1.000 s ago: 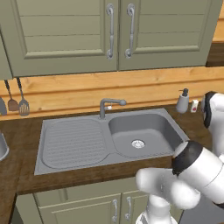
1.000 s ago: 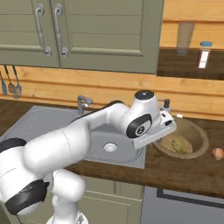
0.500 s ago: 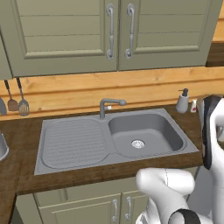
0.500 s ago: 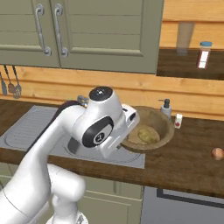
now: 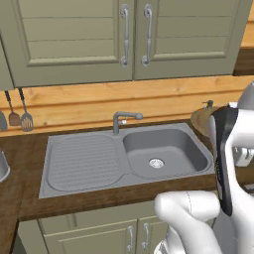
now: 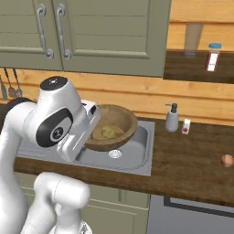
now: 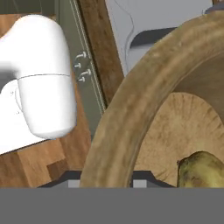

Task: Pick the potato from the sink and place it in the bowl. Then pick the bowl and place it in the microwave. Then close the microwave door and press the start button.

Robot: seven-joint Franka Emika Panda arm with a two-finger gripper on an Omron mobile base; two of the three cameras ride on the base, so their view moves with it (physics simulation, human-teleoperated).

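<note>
Right base view, tool [image 6: 89,119] pinching the bowl [image 6: 119,119] by its rim — lifted above the sink [image 6: 137,155], potato [image 6: 109,132] inside.

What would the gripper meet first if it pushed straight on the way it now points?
Most likely the bowl itself: the gripper is shut on its rim. Past the rim lies the cabinet front, though depth there is unclear.

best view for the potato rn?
Right base view: the potato sits whole inside the lifted bowl. The hand view crops it at the lower right. In the left base view the arm covers most of the bowl.
</note>
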